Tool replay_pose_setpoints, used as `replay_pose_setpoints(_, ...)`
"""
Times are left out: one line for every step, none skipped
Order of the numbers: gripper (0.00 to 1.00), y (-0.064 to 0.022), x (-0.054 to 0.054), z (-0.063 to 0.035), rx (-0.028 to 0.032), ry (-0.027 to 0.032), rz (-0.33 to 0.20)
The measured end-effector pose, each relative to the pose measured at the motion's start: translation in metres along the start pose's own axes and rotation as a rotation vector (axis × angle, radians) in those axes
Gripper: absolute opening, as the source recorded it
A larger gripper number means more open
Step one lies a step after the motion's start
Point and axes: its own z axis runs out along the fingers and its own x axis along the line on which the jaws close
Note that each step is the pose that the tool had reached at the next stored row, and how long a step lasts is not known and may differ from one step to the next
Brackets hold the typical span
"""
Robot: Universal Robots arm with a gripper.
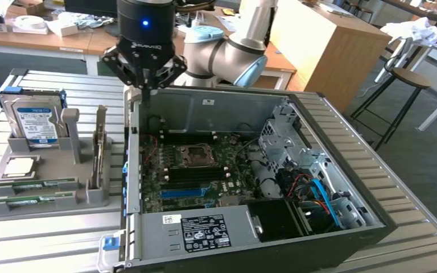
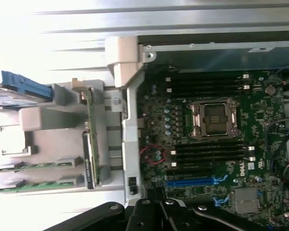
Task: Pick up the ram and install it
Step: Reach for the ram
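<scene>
Jaws nr Dell-marked mobo

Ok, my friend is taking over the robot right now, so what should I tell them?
Gripper: carrying no ram. It hovers above the edge of the open black-and-silver computer case, on the side next to the grey plastic parts tray.
Ram: two long green ram sticks lie side by side in the tray's front slots.
Done: nothing picked up yet.
Left: the whole job. The black memory slots on the green motherboard look empty.
</scene>
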Motion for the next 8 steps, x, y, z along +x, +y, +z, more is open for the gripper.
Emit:
replay_pose_setpoints(0.10, -0.0002, 0.003, -0.0001, 0.0000, 0.0000, 0.000)
replay_pose_setpoints(0.10, -0.0004, 0.006, -0.0001, 0.0000, 0.0000, 0.000)
replay_pose_setpoints(0.10, -0.0006, 0.008, -0.0002, 0.0000, 0.0000, 0.000)
replay_pose_setpoints(0.10, -0.0009, 0.012, -0.0003, 0.0000, 0.0000, 0.000)
replay_pose_setpoints(0.10, -0.0011, 0.015, -0.0003, -0.0001, -0.0001, 0.000)
replay_pose_setpoints(0.10, -0.0013, 0.018, -0.0004, -0.0001, -0.0001, 0.000)
replay_pose_setpoints(0.10, -0.0016, 0.021, -0.0005, 0.0000, 0.0000, 0.000)
replay_pose_setpoints(0.10, -0.0018, 0.024, -0.0006, -0.0001, -0.0001, 0.000)
